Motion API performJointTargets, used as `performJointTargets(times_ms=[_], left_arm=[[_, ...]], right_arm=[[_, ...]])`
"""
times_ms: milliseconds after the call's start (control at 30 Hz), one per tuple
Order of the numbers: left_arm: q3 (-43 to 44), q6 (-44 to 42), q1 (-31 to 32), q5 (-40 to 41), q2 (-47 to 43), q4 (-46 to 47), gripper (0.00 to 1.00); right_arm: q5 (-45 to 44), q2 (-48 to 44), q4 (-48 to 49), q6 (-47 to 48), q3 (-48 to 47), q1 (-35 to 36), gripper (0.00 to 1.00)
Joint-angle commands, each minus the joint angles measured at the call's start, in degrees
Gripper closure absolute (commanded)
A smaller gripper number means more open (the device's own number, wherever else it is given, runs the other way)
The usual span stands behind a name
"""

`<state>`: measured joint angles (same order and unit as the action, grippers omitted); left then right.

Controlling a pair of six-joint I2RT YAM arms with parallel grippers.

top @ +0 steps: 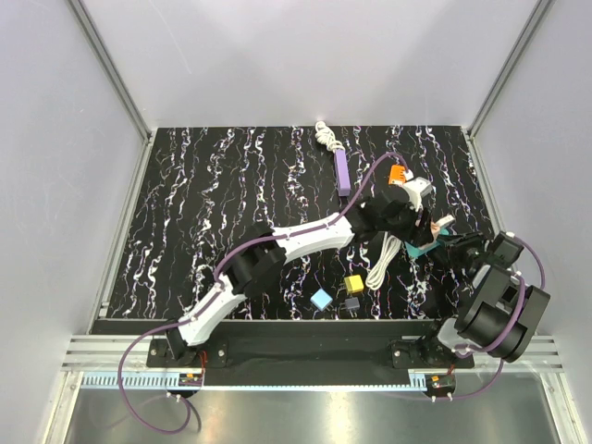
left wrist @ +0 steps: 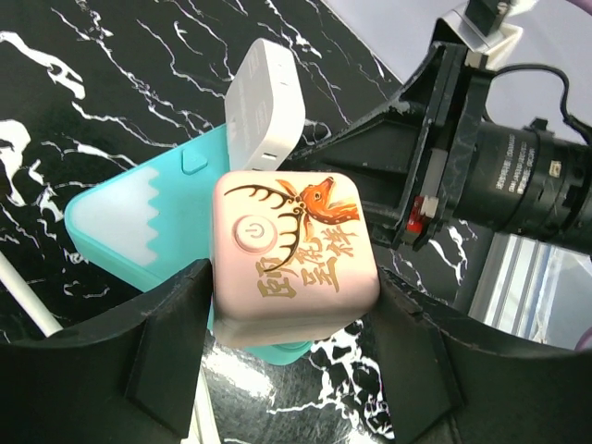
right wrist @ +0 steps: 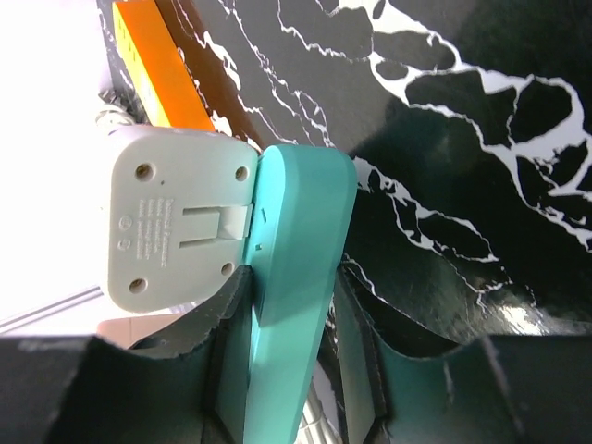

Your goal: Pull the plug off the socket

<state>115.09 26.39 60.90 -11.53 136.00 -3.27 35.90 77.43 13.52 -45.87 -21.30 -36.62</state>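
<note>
Toward the right of the marbled table (top: 185, 203), the left claw (left wrist: 291, 310) is clamping a pink plug cube (left wrist: 296, 245) by two opposite sides. A teal socket (right wrist: 291, 277) is sitting against the cube's back, with a white adapter (left wrist: 265, 102) leaning beside it. The right claw (right wrist: 294, 301) is hugging the teal socket's two flat faces. The grasping step appears to be finishing. Next, the claws likely need to draw straight apart, with the cube held firm.
</note>
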Motion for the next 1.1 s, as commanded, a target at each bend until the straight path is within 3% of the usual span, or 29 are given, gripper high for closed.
performJointTargets(times_ms=[0, 200, 500, 833, 933, 1000, 1067], left_arm=[[9.01, 1.82, 1.41, -3.33, -1.09, 6.17, 1.00], [12.26, 5.25, 0.80, -1.65, 1.01, 7.48, 1.00], [15.43, 5.24, -1.40, -8.24, 2.77, 15.22, 1.00], [19.29, 25.26, -5.97, -7.45, 4.88, 19.09, 1.00], [23.78, 21.71, -6.06, -7.10, 6.38, 14.08, 1.00], [22.13, 18.80, -5.89, -9.64, 5.85, 17.75, 1.00], [20.36, 10.55, -4.58, -12.90, 4.19, 19.09, 1.00]], right_arm=[[-8.21, -1.30, -3.68, 5.26, -0.24, 1.73, 1.00], [-11.73, -4.47, -5.52, 7.11, -0.93, 4.63, 1.00], [-12.96, -5.62, -5.87, 9.13, -1.46, 6.73, 1.00], [-15.24, -6.85, -5.52, 10.01, -1.55, 9.55, 1.00], [-15.51, -6.77, -5.61, 10.27, -1.81, 10.16, 1.00], [-15.68, -6.59, -5.70, 10.45, -1.90, 10.43, 1.00], [-15.69, -6.50, -5.61, 10.36, -1.90, 10.52, 1.00]])
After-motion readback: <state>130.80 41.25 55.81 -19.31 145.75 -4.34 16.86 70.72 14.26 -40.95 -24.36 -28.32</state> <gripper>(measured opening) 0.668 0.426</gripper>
